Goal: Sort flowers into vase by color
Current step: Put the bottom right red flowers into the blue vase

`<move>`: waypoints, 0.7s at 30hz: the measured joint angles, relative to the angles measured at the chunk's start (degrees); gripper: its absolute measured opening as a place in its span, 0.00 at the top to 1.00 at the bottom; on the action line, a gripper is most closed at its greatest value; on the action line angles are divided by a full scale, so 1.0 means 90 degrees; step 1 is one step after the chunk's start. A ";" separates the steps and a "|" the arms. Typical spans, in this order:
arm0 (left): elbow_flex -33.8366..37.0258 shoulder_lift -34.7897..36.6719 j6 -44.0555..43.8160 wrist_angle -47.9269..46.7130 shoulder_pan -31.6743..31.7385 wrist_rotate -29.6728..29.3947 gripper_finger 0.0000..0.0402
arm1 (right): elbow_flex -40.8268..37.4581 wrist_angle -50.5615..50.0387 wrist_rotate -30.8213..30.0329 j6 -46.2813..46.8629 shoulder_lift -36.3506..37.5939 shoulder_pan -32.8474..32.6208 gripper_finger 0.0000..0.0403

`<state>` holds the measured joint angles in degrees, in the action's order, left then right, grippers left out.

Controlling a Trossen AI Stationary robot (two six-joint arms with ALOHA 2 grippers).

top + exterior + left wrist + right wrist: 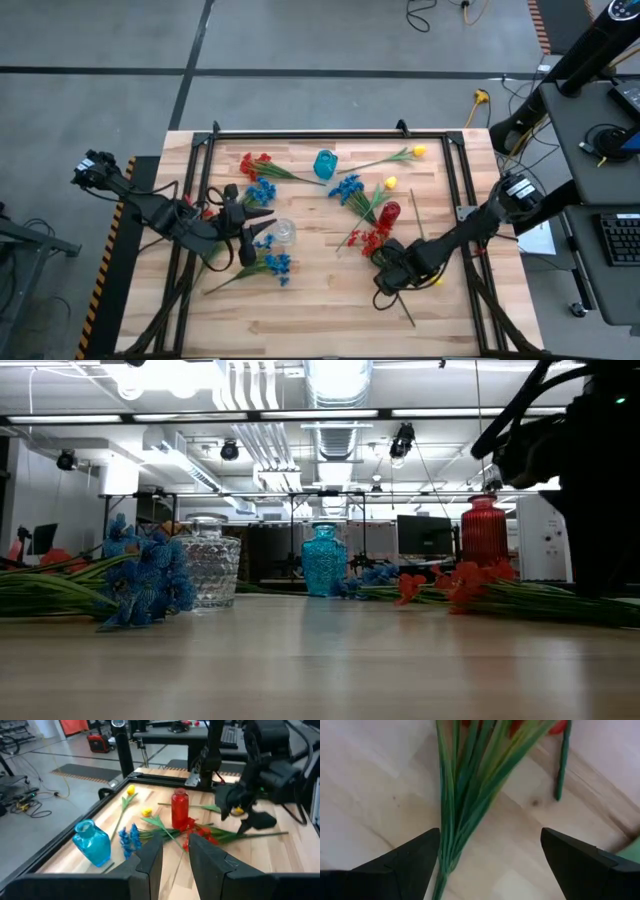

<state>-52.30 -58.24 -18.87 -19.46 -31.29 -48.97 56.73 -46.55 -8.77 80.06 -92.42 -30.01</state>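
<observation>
Red [256, 162], blue [346, 188] and yellow [418, 151] flowers lie flat on the wooden table. More blue heads [276, 265] lie beside a clear glass vase [283, 232]. A blue vase [325, 163] and a red vase [390, 213] stand upright. My right gripper [490, 865] is open and points down over the green stalk ends [462, 815] of the red flowers [371, 241]; the stalks run between its wide-spread fingers, nearer one finger [415, 857]. My left gripper [175, 855] is open with a narrow gap, beside the clear vase, with nothing between its fingers.
A black frame [320, 133] rims the table. A loose green stalk [563, 765] lies beside the bundle. A yellow head [437, 281] shows by the right arm. Bare wood lies along the near edge [320, 320]. The low view shows the vases [323, 560] in a row.
</observation>
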 joint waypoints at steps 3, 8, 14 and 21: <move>-0.0120 -0.0023 0.0018 -0.0016 0.0005 0.0001 0.81 | 0.0002 0.0233 0.0022 -0.0217 -0.0094 0.0121 0.20; -0.0144 -0.0094 0.0020 -0.0179 0.0000 0.0004 0.81 | 0.0002 0.0541 0.0021 -0.0514 -0.0316 0.0258 0.26; -0.0132 -0.0205 0.0128 -0.0242 0.0004 -0.0008 0.81 | 0.0036 0.0768 0.0011 -0.0565 -0.0600 0.0254 0.39; -0.0132 -0.0292 0.0250 -0.0242 0.0005 -0.0183 0.81 | 0.0022 0.0803 0.0064 -0.0562 -0.0549 0.0257 0.61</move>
<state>-53.49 -60.87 -16.62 -21.64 -31.24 -50.61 56.92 -39.32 -8.19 75.00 -97.36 -27.70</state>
